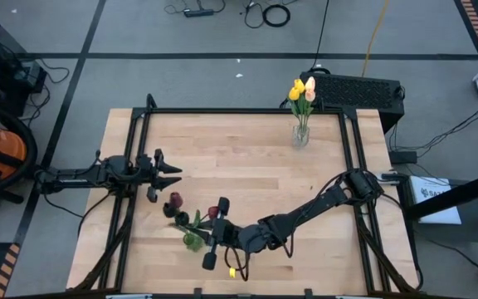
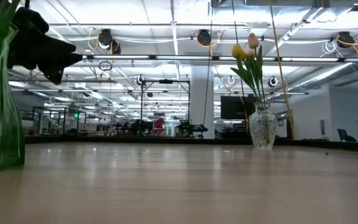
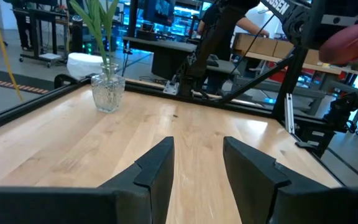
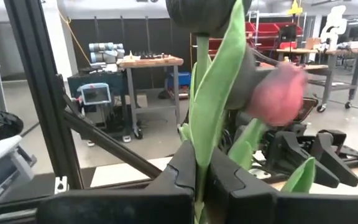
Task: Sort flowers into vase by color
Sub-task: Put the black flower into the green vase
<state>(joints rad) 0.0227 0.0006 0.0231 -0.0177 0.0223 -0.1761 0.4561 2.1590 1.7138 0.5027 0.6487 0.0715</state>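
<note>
Stem of a black tulip (image 4: 205, 118) is pinched by the right gripper (image 4: 202, 171) near the table's (image 1: 247, 158) front edge; light, floppy, best gripped mid-stem. Left gripper (image 3: 197, 168) waits parted at the left edge.

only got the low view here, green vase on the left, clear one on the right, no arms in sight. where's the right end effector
observer: the right end effector is at the bottom middle of the high view, shut on a green flower stem.
operator: what colour head
observer: a pinkish head shows beside the stem, blurred.
operator: and the left one
observer: the left end effector is open and holds nothing, at the left of the high view.
</note>
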